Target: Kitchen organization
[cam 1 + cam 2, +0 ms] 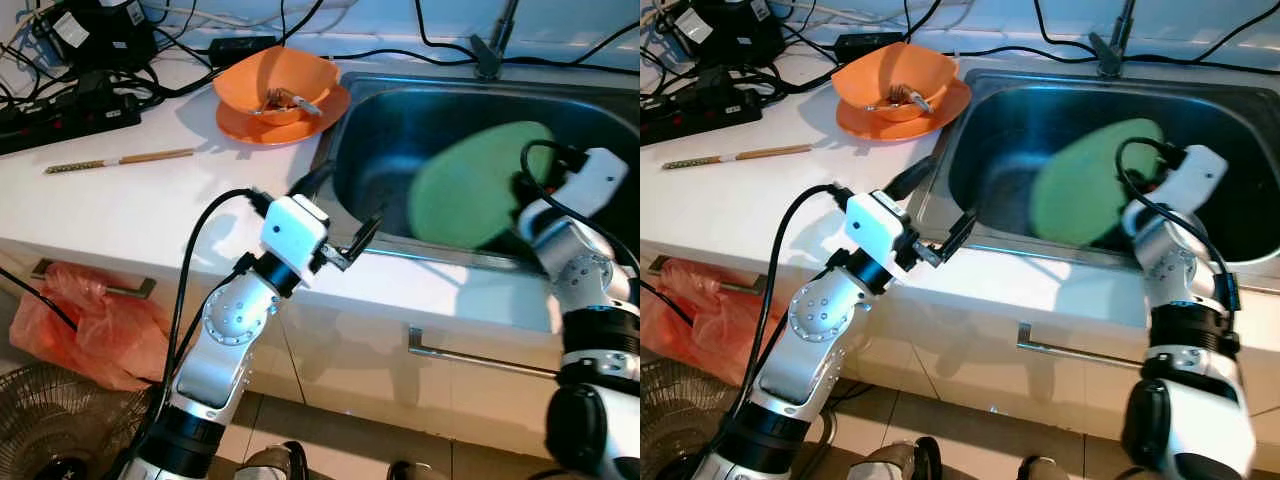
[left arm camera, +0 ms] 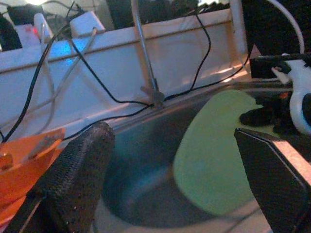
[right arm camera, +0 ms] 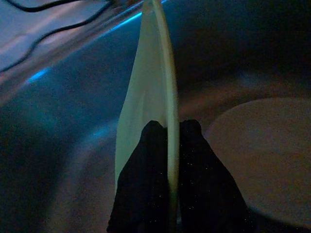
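Observation:
A light green plate (image 1: 470, 185) is tilted up inside the steel sink (image 1: 400, 110), blurred in the eye views. My right gripper (image 3: 170, 127) is shut on the plate's rim, one black finger on each face, and the plate (image 3: 150, 87) appears edge-on. My left gripper (image 1: 335, 208) hovers open at the sink's front left corner, pointing into the basin, with nothing between its fingers (image 2: 73, 170). An orange bowl (image 1: 275, 80) holding cutlery sits on an orange plate (image 1: 240, 125) on the counter left of the sink.
Chopsticks (image 1: 120, 160) lie on the white counter. A black power strip (image 1: 60, 110) and cables crowd the back left. The tap (image 1: 495, 45) stands behind the sink. Below the counter hang a red plastic bag (image 1: 90, 325) and a drawer handle (image 1: 480, 355); a fan (image 1: 50, 430) stands on the floor.

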{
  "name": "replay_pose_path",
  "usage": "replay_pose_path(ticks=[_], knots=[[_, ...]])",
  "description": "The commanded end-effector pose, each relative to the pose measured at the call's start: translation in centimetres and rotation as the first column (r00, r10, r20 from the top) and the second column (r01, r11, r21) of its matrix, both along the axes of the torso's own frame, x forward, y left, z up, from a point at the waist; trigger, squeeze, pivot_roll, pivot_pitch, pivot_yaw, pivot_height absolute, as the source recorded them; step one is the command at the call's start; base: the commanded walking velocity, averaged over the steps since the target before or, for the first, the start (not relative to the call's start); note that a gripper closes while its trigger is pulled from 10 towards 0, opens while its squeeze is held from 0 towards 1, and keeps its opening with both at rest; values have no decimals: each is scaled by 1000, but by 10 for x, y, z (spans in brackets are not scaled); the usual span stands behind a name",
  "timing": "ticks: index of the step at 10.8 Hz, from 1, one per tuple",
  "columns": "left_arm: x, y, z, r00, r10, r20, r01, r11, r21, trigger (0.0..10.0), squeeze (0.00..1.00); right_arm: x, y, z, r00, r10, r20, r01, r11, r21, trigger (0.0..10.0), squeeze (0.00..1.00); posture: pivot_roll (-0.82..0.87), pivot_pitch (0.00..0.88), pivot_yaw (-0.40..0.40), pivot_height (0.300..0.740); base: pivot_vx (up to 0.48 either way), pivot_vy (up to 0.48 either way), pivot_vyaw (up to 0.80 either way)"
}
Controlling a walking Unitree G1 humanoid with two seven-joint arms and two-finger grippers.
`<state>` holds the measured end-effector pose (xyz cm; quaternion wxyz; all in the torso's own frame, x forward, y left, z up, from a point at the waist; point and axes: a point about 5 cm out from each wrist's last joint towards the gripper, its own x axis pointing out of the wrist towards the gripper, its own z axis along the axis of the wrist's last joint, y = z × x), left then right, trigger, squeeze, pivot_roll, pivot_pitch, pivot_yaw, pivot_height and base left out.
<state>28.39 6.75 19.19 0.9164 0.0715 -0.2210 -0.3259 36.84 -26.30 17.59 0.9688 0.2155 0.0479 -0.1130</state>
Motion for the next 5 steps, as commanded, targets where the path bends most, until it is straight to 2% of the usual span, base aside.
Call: replay_pose_path(ticks=[1, 2, 4, 5], knots=[[-1, 5, 0, 1000, 22, -9, -22, 1000, -1, 10000, 1000, -2, -8, -6, 998, -49, -26, 48, 998, -30, 0, 0, 17, 111, 69, 740, 0, 0, 0], [0, 9, -6, 998, 38, -51, -36, 999, 32, 10000, 1000, -5, -22, -10, 992, -117, -47, 112, 990, -90, 0, 0, 20, 111, 69, 740, 0, 0, 0], [4, 11, -11, 992, 56, -111, -53, 998, 29, 10000, 1000, -5, -26, -10, 993, -104, -51, 95, 983, -154, 0, 0, 21, 114, 72, 740, 0, 0, 0], [5, 11, -12, 991, 62, -116, -58, 998, 37, 10000, 1000, -5, -25, -12, 993, -93, -74, 76, 977, -201, 3686, 0, 18, 116, 72, 740, 0, 0, 0]])
